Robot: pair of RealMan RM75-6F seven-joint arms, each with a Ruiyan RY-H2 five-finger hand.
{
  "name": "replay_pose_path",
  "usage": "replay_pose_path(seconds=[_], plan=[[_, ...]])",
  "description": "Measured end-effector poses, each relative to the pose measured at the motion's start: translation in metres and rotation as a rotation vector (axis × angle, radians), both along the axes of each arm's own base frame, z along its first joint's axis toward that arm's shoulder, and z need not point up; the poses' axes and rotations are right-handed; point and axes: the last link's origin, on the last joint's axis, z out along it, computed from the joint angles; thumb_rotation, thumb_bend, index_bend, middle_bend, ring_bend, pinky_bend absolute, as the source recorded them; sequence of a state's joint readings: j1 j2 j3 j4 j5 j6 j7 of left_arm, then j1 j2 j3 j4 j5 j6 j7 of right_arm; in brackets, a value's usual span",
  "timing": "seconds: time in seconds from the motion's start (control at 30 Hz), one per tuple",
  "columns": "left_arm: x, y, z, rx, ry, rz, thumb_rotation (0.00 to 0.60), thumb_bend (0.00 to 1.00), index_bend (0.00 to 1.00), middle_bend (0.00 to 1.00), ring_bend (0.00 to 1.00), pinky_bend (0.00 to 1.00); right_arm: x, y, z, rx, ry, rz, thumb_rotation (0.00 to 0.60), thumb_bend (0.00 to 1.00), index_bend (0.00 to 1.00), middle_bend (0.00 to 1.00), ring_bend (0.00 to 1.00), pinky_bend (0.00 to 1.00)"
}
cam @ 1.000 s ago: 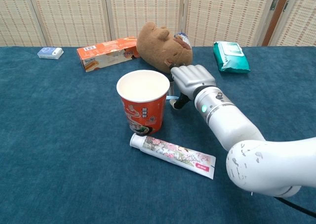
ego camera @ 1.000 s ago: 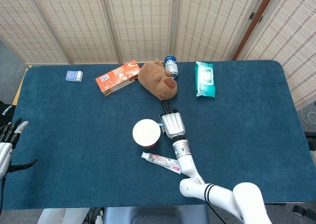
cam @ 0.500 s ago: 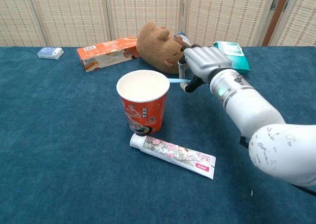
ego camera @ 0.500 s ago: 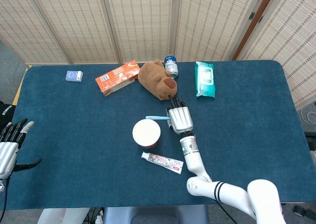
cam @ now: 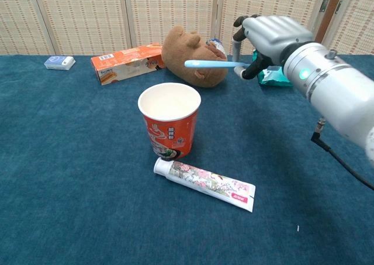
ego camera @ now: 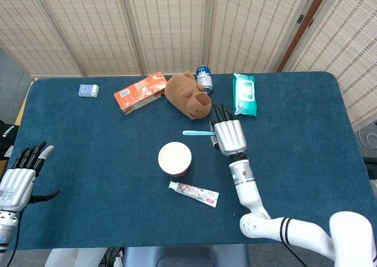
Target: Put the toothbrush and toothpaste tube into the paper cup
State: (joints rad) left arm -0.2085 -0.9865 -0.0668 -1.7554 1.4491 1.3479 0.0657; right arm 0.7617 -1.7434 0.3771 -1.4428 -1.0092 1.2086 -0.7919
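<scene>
My right hand [ego camera: 227, 134] [cam: 266, 35] holds a light blue toothbrush [ego camera: 197, 133] [cam: 213, 64] level in the air, its handle end pointing left, above and to the right of the cup. The red paper cup [ego camera: 175, 159] [cam: 169, 120] stands upright and empty in the middle of the blue table. A white toothpaste tube [ego camera: 194, 193] [cam: 204, 182] lies flat just in front of the cup. My left hand [ego camera: 19, 176] hovers open at the table's left front edge, holding nothing.
At the back stand a brown plush toy [ego camera: 188, 94] [cam: 190, 55], an orange box [ego camera: 140, 91] [cam: 125, 63], a blue can [ego camera: 204, 78], a teal wipes pack [ego camera: 244, 94] [cam: 272, 66] and a small blue box [ego camera: 88, 90] [cam: 59, 62]. Folding screens close the rear.
My right hand has lifted the toothbrush off the table beside the cup and carried it up and to the right. My left hand has crept slightly inward at the left edge.
</scene>
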Motion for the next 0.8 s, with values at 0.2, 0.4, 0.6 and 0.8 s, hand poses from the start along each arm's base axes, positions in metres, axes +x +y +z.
replay_pose_path(seconds=[0.2, 0.4, 0.6, 0.8], plan=[[0.003, 0.001, -0.006, -0.011, 0.003, -0.003, 0.6, 0.0, 0.0, 0.0, 0.0, 0.0, 0.001, 0.013, 0.029, -0.01, 0.023, 0.022, 0.6, 0.3, 0.58, 0.11, 0.0, 0.27], [0.005, 0.001, -0.01, -0.017, 0.005, -0.005, 0.6, 0.0, 0.0, 0.0, 0.0, 0.0, 0.0, 0.03, 0.053, -0.009, 0.08, 0.041, 0.6, 0.3, 0.58, 0.11, 0.0, 0.27], [0.007, 0.001, -0.014, -0.021, 0.006, -0.011, 0.6, 0.0, 0.0, 0.0, 0.0, 0.0, -0.002, 0.043, 0.064, 0.014, 0.154, 0.046, 0.6, 0.3, 0.58, 0.11, 0.0, 0.27], [0.007, 0.001, -0.013, -0.017, 0.004, -0.012, 0.6, 0.0, 0.0, 0.0, 0.0, 0.0, 0.0, 0.052, 0.063, 0.043, 0.221, 0.051, 0.6, 0.3, 0.58, 0.11, 0.0, 0.27]])
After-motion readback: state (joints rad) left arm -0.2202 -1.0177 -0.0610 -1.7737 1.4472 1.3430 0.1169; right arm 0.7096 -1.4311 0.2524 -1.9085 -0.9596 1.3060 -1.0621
